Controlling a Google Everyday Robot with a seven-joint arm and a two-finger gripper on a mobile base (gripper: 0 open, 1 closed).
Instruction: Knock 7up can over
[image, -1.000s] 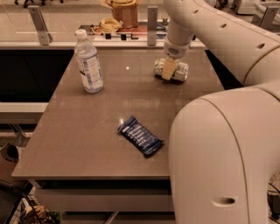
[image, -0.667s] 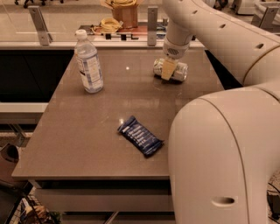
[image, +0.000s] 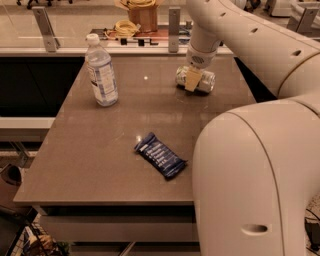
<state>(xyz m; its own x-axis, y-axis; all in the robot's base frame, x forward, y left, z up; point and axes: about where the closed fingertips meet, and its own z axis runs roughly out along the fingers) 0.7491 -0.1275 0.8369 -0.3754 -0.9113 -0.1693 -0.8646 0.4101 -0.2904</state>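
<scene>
The 7up can (image: 207, 82) lies on its side on the table (image: 100, 145) beneath the gripper (image: 192, 81), whose jaws' opening cannot be told, so the knock seems done and lifting clear comes next.

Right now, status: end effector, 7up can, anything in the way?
End effector low at the 7up can, far side of table. Can lying on its side. Water bottle and blue snack bar well apart, not blocking.
</scene>
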